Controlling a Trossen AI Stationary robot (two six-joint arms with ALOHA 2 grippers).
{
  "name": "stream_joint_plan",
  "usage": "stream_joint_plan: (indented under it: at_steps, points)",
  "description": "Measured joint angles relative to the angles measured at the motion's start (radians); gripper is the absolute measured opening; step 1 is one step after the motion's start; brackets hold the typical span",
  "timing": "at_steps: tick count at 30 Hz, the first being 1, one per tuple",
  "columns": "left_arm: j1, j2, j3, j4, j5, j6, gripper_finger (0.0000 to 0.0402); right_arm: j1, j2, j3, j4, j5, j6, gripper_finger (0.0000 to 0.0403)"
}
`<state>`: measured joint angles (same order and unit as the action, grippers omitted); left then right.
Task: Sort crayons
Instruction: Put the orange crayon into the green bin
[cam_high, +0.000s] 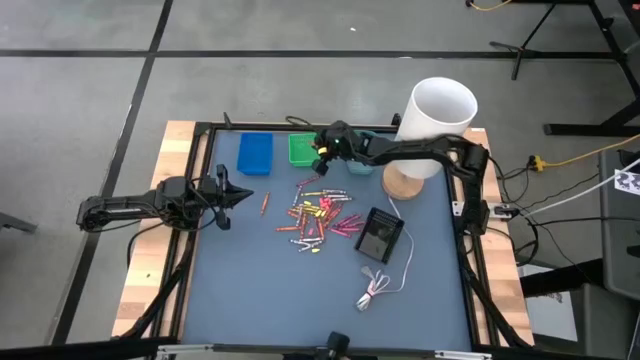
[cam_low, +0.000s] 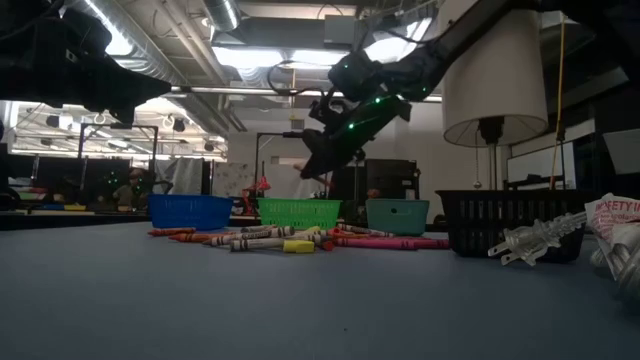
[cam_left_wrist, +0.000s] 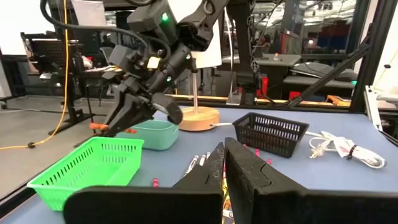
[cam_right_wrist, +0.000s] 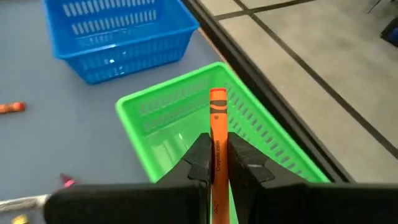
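Blue-grey table mat (cam_high: 250, 290) is filling the centre of the high view, framed by a black rail and wooden edging.

Crayons (cam_high: 318, 218) are lying scattered at centre frame; one stray is sitting apart to their left. One orange crayon (cam_right_wrist: 217, 140) is being pinched between the fingers of the right gripper (cam_right_wrist: 217, 165), over the green basket (cam_right_wrist: 186, 124) at upper centre of the high view. Left gripper (cam_high: 232, 195) is waiting at left centre, fingers pressed together.

Handling, judged: crayons are light, stiff, paper-wrapped, likely to snap or roll; a mid-shaft pinch looks safest.

Room: blue basket (cam_high: 255, 153) is sitting just left of the green one, teal basket (cam_left_wrist: 151, 134) just to its right. Black basket (cam_high: 380, 235), white cable (cam_high: 385, 285) and lamp (cam_high: 435, 120) are crowding the right side; open mat is lying lower left. Back rail is running close behind the baskets.
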<state>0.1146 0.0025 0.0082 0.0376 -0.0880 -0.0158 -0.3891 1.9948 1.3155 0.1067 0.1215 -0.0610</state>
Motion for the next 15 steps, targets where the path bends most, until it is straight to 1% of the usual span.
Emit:
stream_joint_plan:
  at_steps: [15]
  points:
    - [0.000, 0.000, 0.000, 0.000, 0.000, 0.000, 0.0000, -0.010, 0.005, 0.000, 0.034, -0.003, 0.000, 0.0033]
